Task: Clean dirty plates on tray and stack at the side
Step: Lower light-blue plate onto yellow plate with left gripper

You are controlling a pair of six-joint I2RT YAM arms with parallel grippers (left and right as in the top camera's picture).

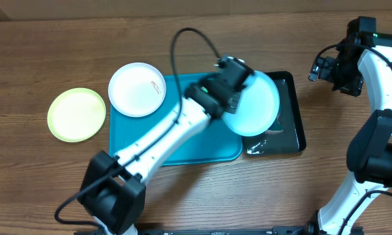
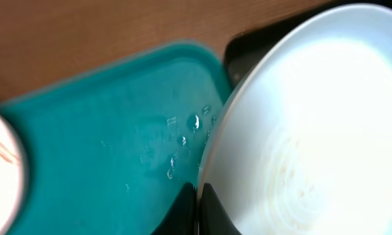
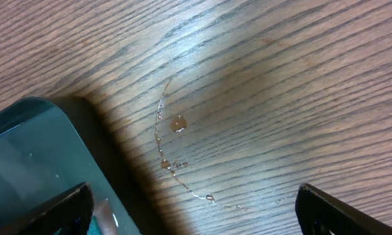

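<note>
The left gripper (image 2: 197,207) pinches the blue plate (image 1: 257,104) by its rim, tilted over the black tray (image 1: 295,127) beside the teal tray (image 1: 134,137), probably on its way to be stacked, while the right gripper (image 3: 194,212) hangs wide open, empty.

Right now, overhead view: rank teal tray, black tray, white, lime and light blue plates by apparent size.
1. teal tray
2. black tray, partly hidden under a plate
3. Unranked: white plate, lime plate, light blue plate look alike; the blue one sits in the left gripper, possibly nearer the camera.
</note>
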